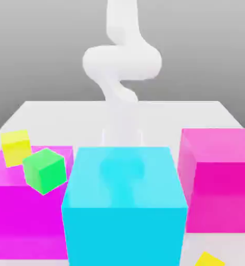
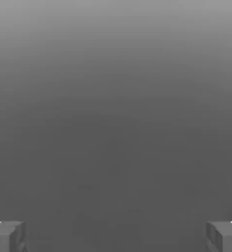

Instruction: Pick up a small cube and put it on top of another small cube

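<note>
So the white table [image 1: 218, 111] is pretty packed up front in the exterior view. A big cyan block [image 1: 124, 208] sits dead centre and closest to the camera, with a big magenta block [image 1: 20, 208] right against it on the exterior view's left and another magenta block [image 1: 220, 182] on the exterior view's right. There's just a thin strip of bare table between the cyan one and the right magenta one. The open room is all behind the blocks, where the tabletop runs back bare to its far edge.

The white arm [image 1: 121, 62] rises behind the cyan block, curling up and out of the top of the frame.

Small stuff: a yellow cube [image 1: 16, 147] is at the back corner of the left magenta block, and a green cube [image 1: 44, 170] (tilted on a corner) is just beside it, in front of that block's top edge. Another bit of yellow cube [image 1: 208, 258] pokes in at the bottom edge, near the right magenta block.

In the hand view, the gripper [image 2: 116, 237] has its two grey fingertips [image 2: 7, 236] spread wide apart with nothing between them, just plain grey background.

I can't spot the small violet cube from either angle, so can't tell where it lies relative to the fingers.
</note>
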You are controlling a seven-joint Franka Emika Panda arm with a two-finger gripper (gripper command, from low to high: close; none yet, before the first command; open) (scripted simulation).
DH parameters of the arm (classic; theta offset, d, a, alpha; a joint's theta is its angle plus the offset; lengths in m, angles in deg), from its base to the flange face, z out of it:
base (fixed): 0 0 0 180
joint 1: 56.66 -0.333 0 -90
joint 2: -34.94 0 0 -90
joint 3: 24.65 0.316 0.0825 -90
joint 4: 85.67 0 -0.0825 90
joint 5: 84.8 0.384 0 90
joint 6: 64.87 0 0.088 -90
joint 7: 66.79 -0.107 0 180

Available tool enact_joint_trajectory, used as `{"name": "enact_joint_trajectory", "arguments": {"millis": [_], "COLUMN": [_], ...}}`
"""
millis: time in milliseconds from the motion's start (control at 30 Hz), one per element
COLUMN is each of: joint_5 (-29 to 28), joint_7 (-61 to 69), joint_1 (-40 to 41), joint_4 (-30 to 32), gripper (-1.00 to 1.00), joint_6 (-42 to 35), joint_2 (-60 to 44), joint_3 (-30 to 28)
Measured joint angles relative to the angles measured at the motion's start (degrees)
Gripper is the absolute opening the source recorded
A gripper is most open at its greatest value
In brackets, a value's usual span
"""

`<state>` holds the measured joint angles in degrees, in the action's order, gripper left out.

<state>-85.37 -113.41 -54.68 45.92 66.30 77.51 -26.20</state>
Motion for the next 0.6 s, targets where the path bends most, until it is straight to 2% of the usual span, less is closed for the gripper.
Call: {"name": "enact_joint_trajectory", "arguments": {"millis": [600], "joint_5": [-1.2], "joint_7": [-44.1], "joint_1": [24.3], "joint_4": [10.3], "gripper": [0.0], "joint_6": [13.0], "joint_2": [-28.5], "joint_3": [-3.9]}}
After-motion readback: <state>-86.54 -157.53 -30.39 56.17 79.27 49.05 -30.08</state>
